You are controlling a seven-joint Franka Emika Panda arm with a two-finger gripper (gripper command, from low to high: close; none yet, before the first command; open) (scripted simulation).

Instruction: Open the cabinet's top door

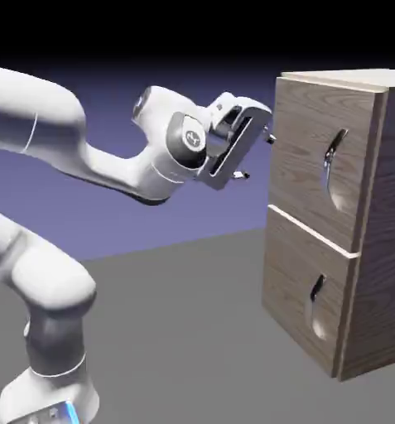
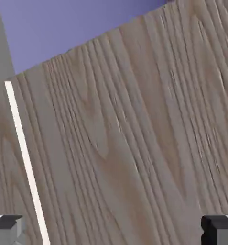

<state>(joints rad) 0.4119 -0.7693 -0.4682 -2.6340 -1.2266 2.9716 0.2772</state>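
The cabinet (image 1: 337,224) stands on the grey table (image 1: 175,331) at the right of the exterior view, a tall box of grey-brown wood grain with two panels stacked one above the other. The top door (image 1: 320,161) is shut flush against the box, its slim dark handle (image 1: 333,153) sitting over a rounded recess toward the door's right side; a pale seam separates it from the lower door (image 1: 308,302), which carries its own small handle (image 1: 316,288). The white arm reaches across from the left, and the gripper (image 1: 258,156) hovers just beside the top door's left edge, near its upper corner, with its fingers spread wide and nothing between them. In the hand view the fingertips (image 2: 220,228) sit far apart at the bottom corners, and wood grain fills most of the frame, with a thin pale strip (image 2: 25,158) running diagonally down its left side.
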